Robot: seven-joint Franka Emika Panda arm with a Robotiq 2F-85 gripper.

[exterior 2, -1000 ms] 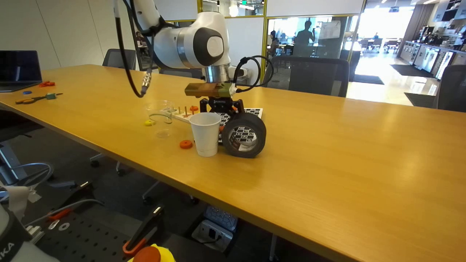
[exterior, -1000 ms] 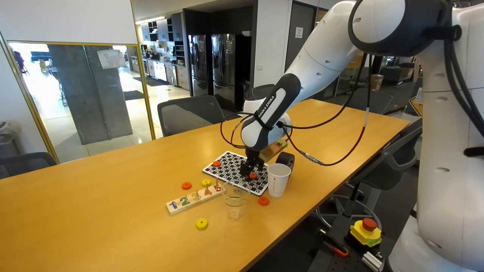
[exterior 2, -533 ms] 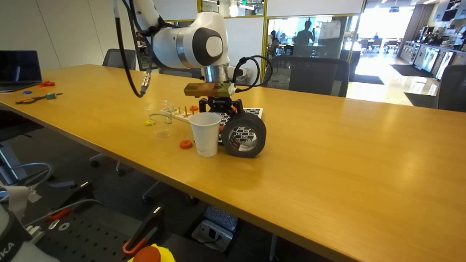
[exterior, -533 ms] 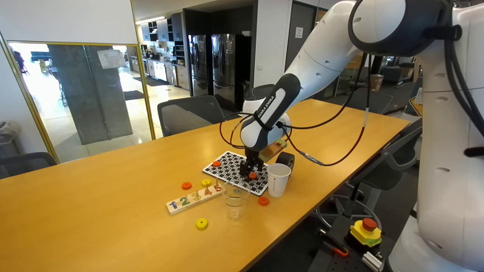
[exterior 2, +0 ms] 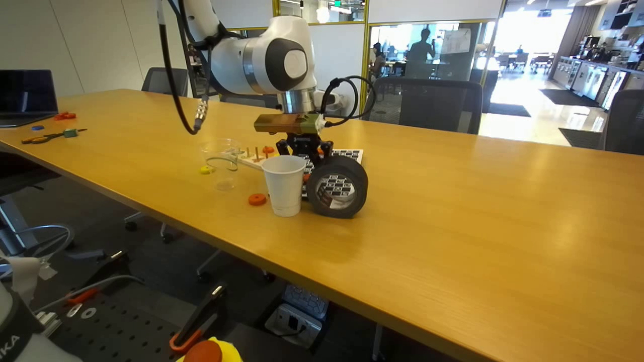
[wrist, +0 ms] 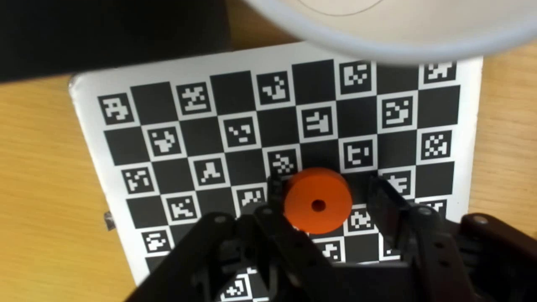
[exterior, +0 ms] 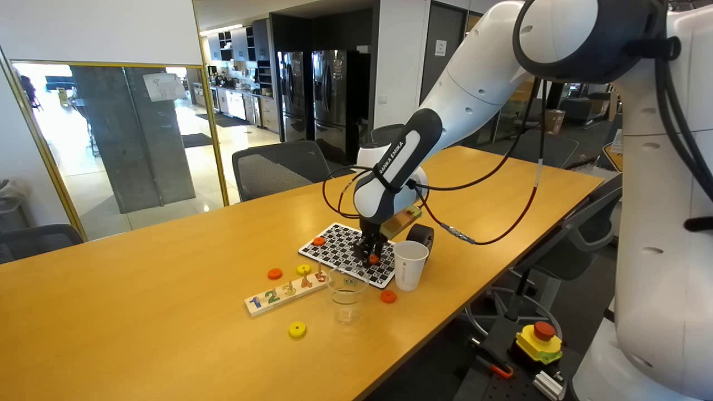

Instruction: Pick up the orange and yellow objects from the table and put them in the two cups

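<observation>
On the checkered board lies an orange disc (wrist: 317, 201) with a small central hole. My gripper (wrist: 326, 188) is lowered around it, partly closed: the left finger is right beside the disc, while a gap shows on the right. More orange discs lie on the board's far part (exterior: 318, 241) and on the wooden table (exterior: 167, 312), including an orange disc (exterior: 388, 296) by the white cup (exterior: 410, 267). Two yellow discs, a nearer yellow disc (exterior: 297, 329) and a farther yellow disc (exterior: 303, 269), rest on the table. The clear cup (exterior: 348, 301) stands left of the white one.
A black tape roll (exterior 2: 337, 187) stands on edge close beside the white cup. The checkered board (exterior: 340, 245) lies under my gripper. A numbered peg strip (exterior: 287, 292) sits beyond the clear cup. A laptop (exterior 2: 27, 95) and pliers (exterior 2: 48, 137) lie at the table's far end.
My fingers have drawn closer together around the orange disc on the board. The arm has shifted only very slightly. Cups and other discs have stayed in place.
</observation>
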